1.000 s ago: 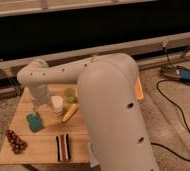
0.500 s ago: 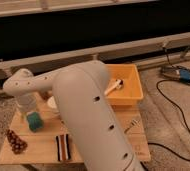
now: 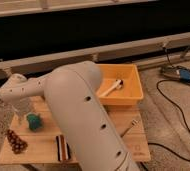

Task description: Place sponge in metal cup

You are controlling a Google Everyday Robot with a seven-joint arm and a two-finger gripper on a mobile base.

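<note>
A teal sponge (image 3: 34,121) stands on the left part of the wooden table (image 3: 93,150). My gripper (image 3: 20,111) hangs down from the white wrist at the table's far left end, just left of the sponge and close to it. The sponge is not lifted. My big white arm crosses the middle of the view and hides the centre of the table. No metal cup shows; it may be behind the arm.
An orange bin (image 3: 130,95) with a white utensil (image 3: 111,89) stands at the table's back right. A brown bumpy object (image 3: 16,141) and a dark striped object (image 3: 62,148) lie near the front edge. A metal utensil (image 3: 130,128) lies right. Cables and a blue device (image 3: 184,75) lie on the floor.
My arm has swung left and the gripper has gone a little further left at the table's left end, beside the sponge. The arm now covers the things at the centre.
</note>
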